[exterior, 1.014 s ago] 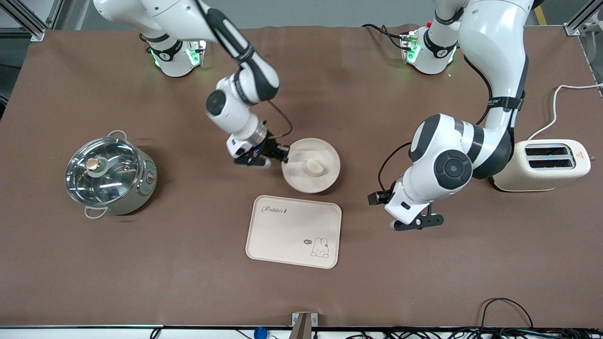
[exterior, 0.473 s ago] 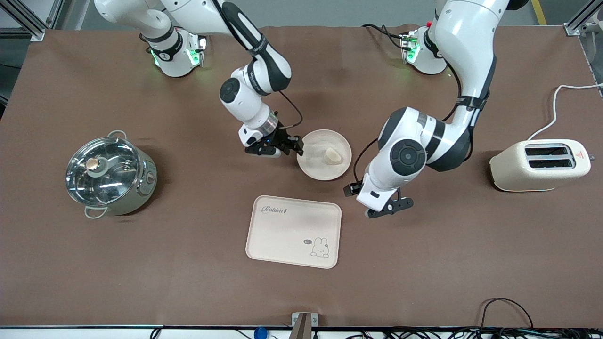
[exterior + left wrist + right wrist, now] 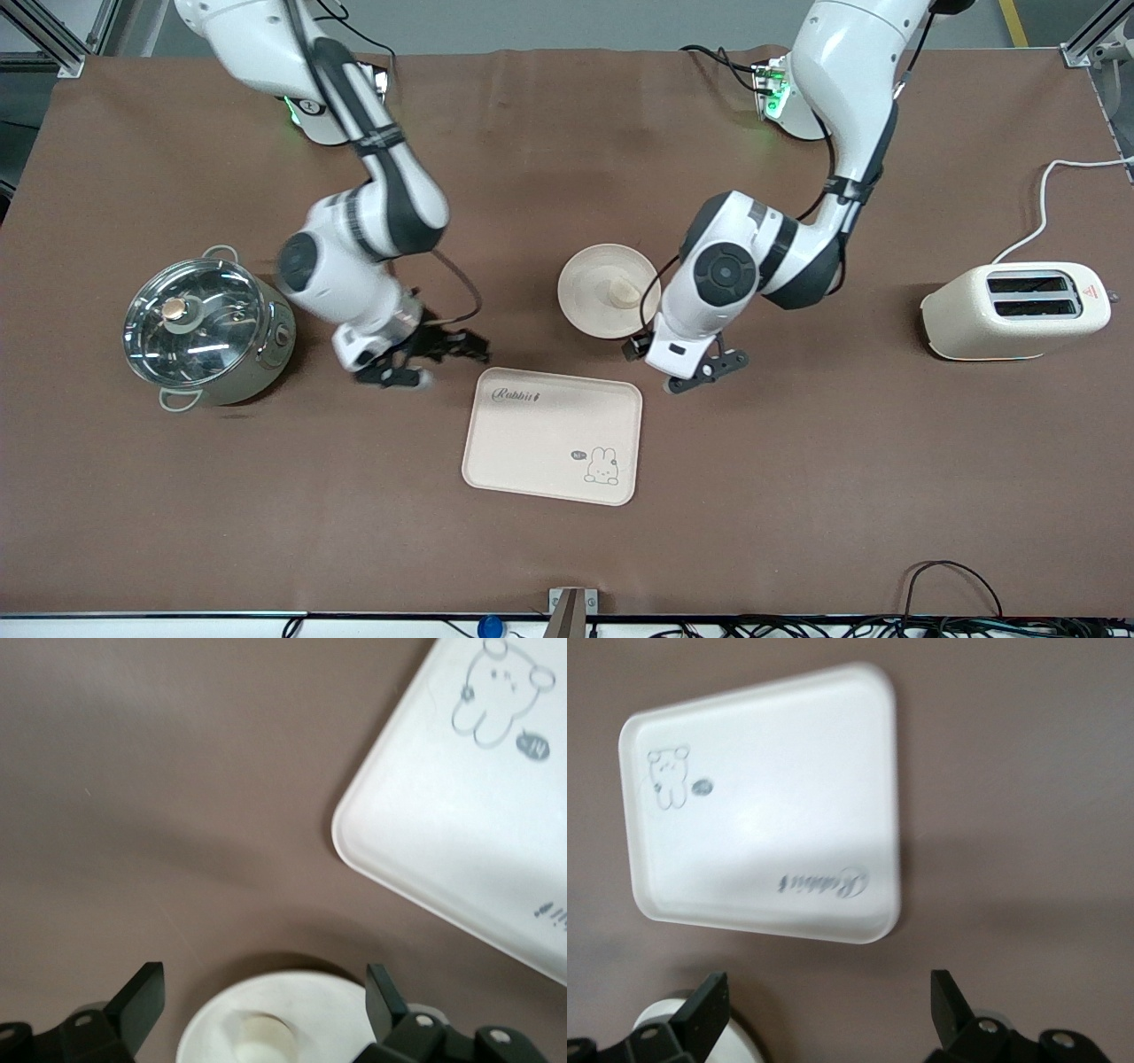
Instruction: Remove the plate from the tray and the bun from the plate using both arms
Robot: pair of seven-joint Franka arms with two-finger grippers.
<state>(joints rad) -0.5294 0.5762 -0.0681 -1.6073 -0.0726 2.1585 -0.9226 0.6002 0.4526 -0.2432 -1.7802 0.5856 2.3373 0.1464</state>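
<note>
Front view: the bun (image 3: 625, 292) is seen lying on the plate (image 3: 595, 292), toward the left arm's edge of the dish. The plate is set on bare table, farther from the camera than the tray (image 3: 552, 436) and apart from it, so the plate-off-tray step is judged done; the bun is not yet removed. The bun is judged light and soft, easily crushed; a gentle pinch across its short sides from above is advised. The plate is judged stiff, smooth and breakable; it may slide if nudged, and its raised rim is the only place to take hold.

The left gripper (image 3: 706, 369) is held well above the table just beside the plate's near edge, fingers spread, nothing between them. In the left wrist view the plate (image 3: 301, 1014) and bun (image 3: 260, 1034) are seen between its fingertips. The right gripper (image 3: 423, 356) is held over the table between the pot (image 3: 208, 328) and the tray, fingers spread and empty.

Open table is available all around the plate; the toaster (image 3: 1015, 310) stands well apart.
</note>
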